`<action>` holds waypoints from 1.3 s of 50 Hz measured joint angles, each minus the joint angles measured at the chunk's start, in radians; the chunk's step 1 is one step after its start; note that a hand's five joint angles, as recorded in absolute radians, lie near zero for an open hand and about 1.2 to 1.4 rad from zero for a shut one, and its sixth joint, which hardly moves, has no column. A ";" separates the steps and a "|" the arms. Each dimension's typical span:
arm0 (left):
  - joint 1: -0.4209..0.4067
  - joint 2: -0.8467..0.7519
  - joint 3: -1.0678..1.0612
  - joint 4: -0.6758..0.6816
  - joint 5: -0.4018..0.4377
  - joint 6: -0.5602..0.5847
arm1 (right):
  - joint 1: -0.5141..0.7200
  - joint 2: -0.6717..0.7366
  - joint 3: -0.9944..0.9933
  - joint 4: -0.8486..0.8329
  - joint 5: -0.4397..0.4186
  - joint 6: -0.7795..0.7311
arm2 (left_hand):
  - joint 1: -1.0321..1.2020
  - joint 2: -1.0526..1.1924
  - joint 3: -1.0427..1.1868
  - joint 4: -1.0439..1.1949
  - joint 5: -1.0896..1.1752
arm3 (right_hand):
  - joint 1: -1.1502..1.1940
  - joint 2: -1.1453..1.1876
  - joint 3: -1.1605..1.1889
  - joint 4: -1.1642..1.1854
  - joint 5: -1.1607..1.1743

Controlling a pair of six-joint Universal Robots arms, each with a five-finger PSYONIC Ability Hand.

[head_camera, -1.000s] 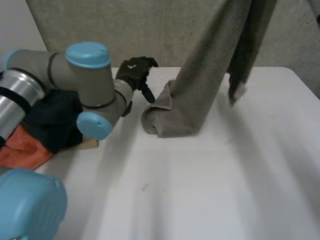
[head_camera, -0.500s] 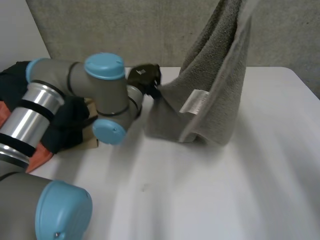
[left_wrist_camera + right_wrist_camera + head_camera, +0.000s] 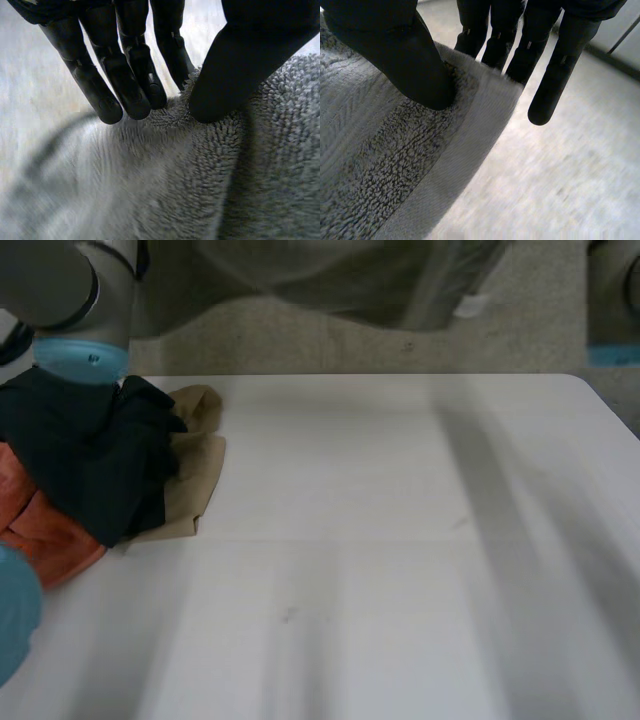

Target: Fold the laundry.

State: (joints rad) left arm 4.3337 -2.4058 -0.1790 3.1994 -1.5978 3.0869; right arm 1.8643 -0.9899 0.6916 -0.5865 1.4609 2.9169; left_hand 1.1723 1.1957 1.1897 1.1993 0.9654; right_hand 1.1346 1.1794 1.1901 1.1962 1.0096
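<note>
The left hand (image 3: 125, 80) pinches the grey towel (image 3: 210, 190). Its thumb is on one face of the terry and its fingers on the other, right at the edge of the cloth. The right hand (image 3: 390, 50) grips the same towel at a hemmed corner, with the thumb pressed onto the woven band and most fingers behind it. One finger stands clear of the cloth.

Seen from the head camera, the towel hangs above the twelve o'clock edge of the table (image 3: 400, 540), lifted off it. It is stretched between the left arm (image 3: 60, 290) at eleven o'clock and the right arm (image 3: 612, 300) at one o'clock. Holding it at two separate spots along one edge probably lets its weight pull it open and flat, so it can be laid down without creases.

The rest of the laundry sits in a heap at nine o'clock. A dark garment (image 3: 90, 460) lies on top, with an orange cloth (image 3: 45, 535) under it toward eight o'clock. A tan cloth (image 3: 195, 475) pokes out on the side facing the table's middle. Keeping the heap to the side leaves the centre free as a folding surface. Folding proper looks not yet begun.
</note>
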 measured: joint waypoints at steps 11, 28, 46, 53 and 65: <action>-0.011 0.127 -0.715 -0.059 -0.001 0.022 | -0.023 0.122 0.281 0.213 -0.070 -0.128 | 0.000 0.000 0.000 0.000 0.000 | 0.000 0.000 0.000 0.000 0.000; -0.095 0.276 -1.110 -0.352 0.061 0.207 | -0.116 0.059 0.541 0.404 -0.072 -0.277 | -0.277 -0.283 -0.261 -0.273 -0.213 | 0.000 0.000 0.000 0.000 0.000; -0.029 0.049 -0.531 -0.522 0.080 0.500 | -0.112 -0.041 0.645 0.329 -0.079 -0.357 | -0.591 -0.631 -0.626 -0.631 -0.572 | 0.000 0.000 0.000 0.000 0.000; -0.048 -0.083 -0.436 -0.552 0.062 0.539 | -0.112 -0.076 0.669 0.326 -0.091 -0.344 | -0.659 -0.680 -0.668 -0.687 -0.631 | 0.000 0.000 0.000 0.000 0.000; -0.087 -0.209 -0.365 -0.464 -0.094 0.689 | -0.111 -0.085 0.696 0.323 -0.109 -0.349 | -0.697 -0.722 -0.718 -0.737 -0.677 | 0.000 0.000 0.000 0.000 0.000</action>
State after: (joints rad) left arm 4.2471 -2.6151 -0.5438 2.7355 -1.6918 3.7757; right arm 1.7532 -1.0745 1.3879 -0.2637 1.3521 2.5678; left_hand 0.4749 0.4732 0.4721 0.4625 0.2882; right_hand 1.1346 1.1794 1.1901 1.1963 1.0096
